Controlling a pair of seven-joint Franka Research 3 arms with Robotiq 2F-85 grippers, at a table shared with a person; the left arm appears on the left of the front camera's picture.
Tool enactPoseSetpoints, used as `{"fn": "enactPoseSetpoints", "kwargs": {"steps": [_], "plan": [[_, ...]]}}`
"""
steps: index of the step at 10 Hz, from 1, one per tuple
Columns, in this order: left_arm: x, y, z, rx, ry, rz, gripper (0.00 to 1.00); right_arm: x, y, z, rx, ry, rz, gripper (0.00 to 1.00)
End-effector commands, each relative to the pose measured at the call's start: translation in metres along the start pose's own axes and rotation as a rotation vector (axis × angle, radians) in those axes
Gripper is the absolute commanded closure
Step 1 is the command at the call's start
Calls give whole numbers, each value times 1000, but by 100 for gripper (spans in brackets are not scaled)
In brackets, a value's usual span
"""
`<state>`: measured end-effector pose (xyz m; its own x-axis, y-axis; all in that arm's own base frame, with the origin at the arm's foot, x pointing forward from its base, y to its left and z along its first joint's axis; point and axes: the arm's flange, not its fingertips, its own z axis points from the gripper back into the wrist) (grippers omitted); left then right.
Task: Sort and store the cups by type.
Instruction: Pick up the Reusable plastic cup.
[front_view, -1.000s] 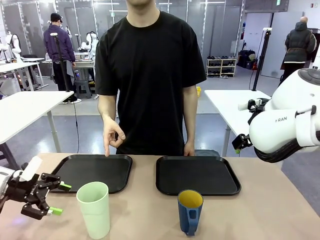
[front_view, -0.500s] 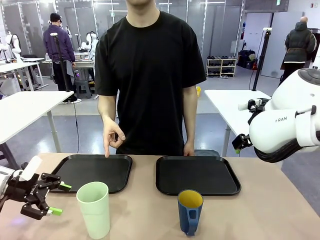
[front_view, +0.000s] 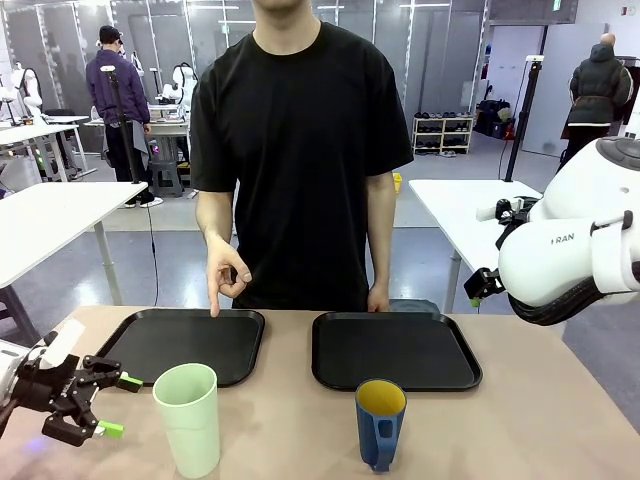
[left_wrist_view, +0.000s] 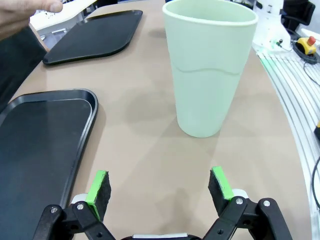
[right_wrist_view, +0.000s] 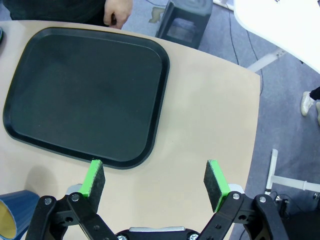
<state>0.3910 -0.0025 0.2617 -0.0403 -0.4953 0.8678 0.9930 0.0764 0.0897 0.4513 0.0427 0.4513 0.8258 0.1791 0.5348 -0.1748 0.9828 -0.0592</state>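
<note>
The pale mint-green tumbler (front_view: 187, 420) stands upright, mouth up, near the robot-side edge of the table (front_view: 560, 420) and left of its middle, so its long axis is vertical. It is smooth and matte, widens slightly toward the rim, and a faint wavy line crosses its wall about halfway up. Just beside it, toward the table's left edge, the left tool (front_view: 120, 404) hangs low with its fingers levelled at the tumbler's side. Its jaws are spread wide and hold nothing. In the left wrist view the tumbler sits ahead of the gap, a little toward one pad and touching neither. The left arm is plainly the nearer, and a forward reach with a small sideways correction should bracket the wall. The dark blue mug (front_view: 380, 425) is shorter and yellow inside, with its handle turned toward the robot-side edge. It stands well apart from the tumbler, just right of the middle. The right tool (right_wrist_view: 155, 180) hovers high with its jaws spread and empty, to the right of the right tray (front_view: 395, 350). Past the tumbler lies the left tray (front_view: 185, 345), and the person's hand (front_view: 225, 275) points a finger down at its far edge.
</note>
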Motion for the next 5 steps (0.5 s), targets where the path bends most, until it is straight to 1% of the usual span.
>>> {"fn": "enactPoseSetpoints", "kwargs": {"steps": [1,3,4,5], "plan": [[-19,8,2,-54,-109,-33,0,0,-1,0,-6,-1,1,0],[-34,7,4,-62,-198,-38,0,0,-1,0,-6,-1,1,0],[-42,5,1,-89,-259,-56,0,0,-1,0,-6,-1,1,0],[-45,3,-1,-96,-277,-57,0,0,-1,0,-6,-1,1,0]]}}
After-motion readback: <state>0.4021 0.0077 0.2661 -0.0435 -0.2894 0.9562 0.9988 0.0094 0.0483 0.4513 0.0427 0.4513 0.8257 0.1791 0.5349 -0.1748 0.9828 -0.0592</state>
